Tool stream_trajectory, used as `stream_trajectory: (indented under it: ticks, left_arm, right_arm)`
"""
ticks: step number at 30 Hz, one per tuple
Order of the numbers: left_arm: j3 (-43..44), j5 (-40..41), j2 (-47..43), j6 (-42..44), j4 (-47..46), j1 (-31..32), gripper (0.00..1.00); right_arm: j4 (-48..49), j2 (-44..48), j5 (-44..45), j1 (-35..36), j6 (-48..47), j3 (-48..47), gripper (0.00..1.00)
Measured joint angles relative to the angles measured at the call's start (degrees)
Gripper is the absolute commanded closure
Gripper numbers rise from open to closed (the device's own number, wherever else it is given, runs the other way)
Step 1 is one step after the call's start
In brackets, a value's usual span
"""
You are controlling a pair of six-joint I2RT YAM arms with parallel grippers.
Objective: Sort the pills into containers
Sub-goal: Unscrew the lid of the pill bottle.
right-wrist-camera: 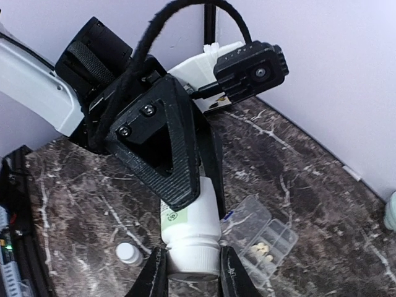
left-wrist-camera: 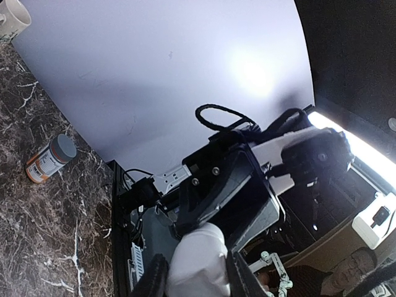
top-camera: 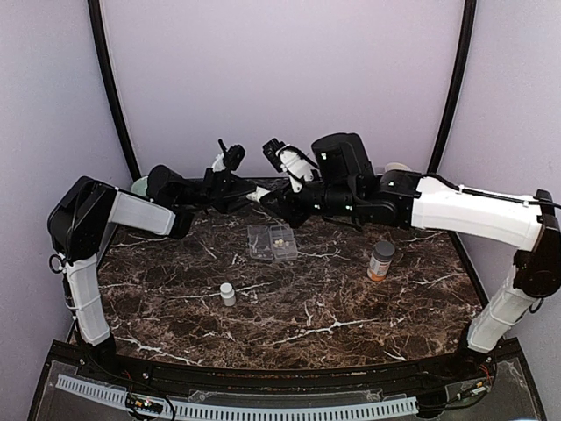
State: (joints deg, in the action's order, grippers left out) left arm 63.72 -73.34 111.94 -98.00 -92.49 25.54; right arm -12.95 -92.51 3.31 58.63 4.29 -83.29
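Right tool (right-wrist-camera: 190, 275) pinches level white bottle (right-wrist-camera: 192, 232); pill box (right-wrist-camera: 281, 235) lies flat, open.

Table (top-camera: 351, 324): everything below stands on it or hangs over it
Pill box (top-camera: 272, 241): flat on the table, about the middle
Pills (top-camera: 280, 235): together in one compartment, on the right side of the pill box
Small bottle (top-camera: 228, 294): upright, in front of the pill box and to its left, well apart
Capped bottle (top-camera: 380, 260): upright, right of the pill box, apart from it
Mug (left-wrist-camera: 11, 21): at the back of the table, behind the capped bottle
Held bottle (right-wrist-camera: 185, 223): above the table, behind the pill box, between my two pincers
My left pincer (left-wrist-camera: 197, 281): on its left end
My right pincer (right-wrist-camera: 192, 272): on its right end, facing the left one
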Motion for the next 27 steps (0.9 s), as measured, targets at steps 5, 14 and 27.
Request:
stream_trajectory:
  ticks: [5, 14, 27]
  left_arm:
    - [0.0, -0.5, 0.4, -0.4, 0.1, 1.6, 1.0]
    - [0.3, 0.4, 0.7, -1.5, 0.5, 2.0, 1.0]
    - [0.8, 1.9, 0.7, -1.9, 0.4, -0.3, 1.0]
  right_arm:
    - [8.6, 3.6, 11.5, 4.1, -10.2, 8.4, 0.92]
    - [13.7, 4.2, 18.4, 5.9, -19.4, 11.5, 0.56]
    - [5.7, 4.4, 16.7, 2.9, -10.2, 8.4, 0.46]
